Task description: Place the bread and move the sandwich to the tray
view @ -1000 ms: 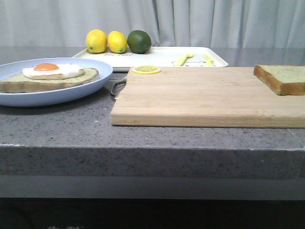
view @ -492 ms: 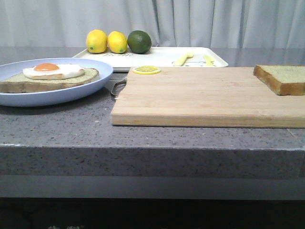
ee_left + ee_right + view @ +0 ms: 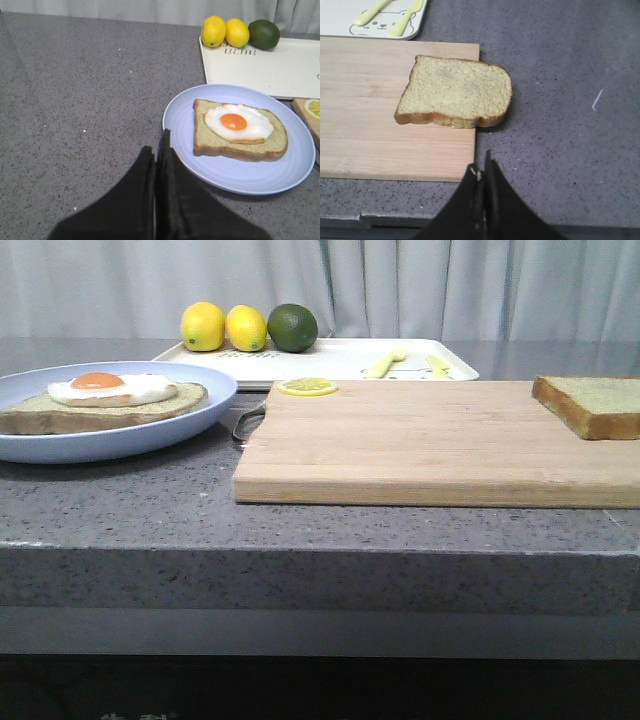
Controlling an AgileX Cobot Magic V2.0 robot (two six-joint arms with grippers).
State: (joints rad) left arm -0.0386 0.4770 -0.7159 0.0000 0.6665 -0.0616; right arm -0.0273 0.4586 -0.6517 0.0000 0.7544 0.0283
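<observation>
Bread [image 3: 456, 91] overhanging my cutting board's [image 3: 370, 115] right edge, bare counter [image 3: 560, 100] beside it, my right pincer [image 3: 482, 172] and left pincer [image 3: 157, 150] both pressed closed, empty.

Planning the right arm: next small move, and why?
Probably open the right gripper and ease it toward the bread. It is shut, empty, short of the slice, which overhangs the cutting board edge; the plate's egg sandwich still lacks a top.

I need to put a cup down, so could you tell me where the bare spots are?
Free: the cutting board between the lemon slice and the bread; the tray middle. Crowded: the blue plate.
</observation>
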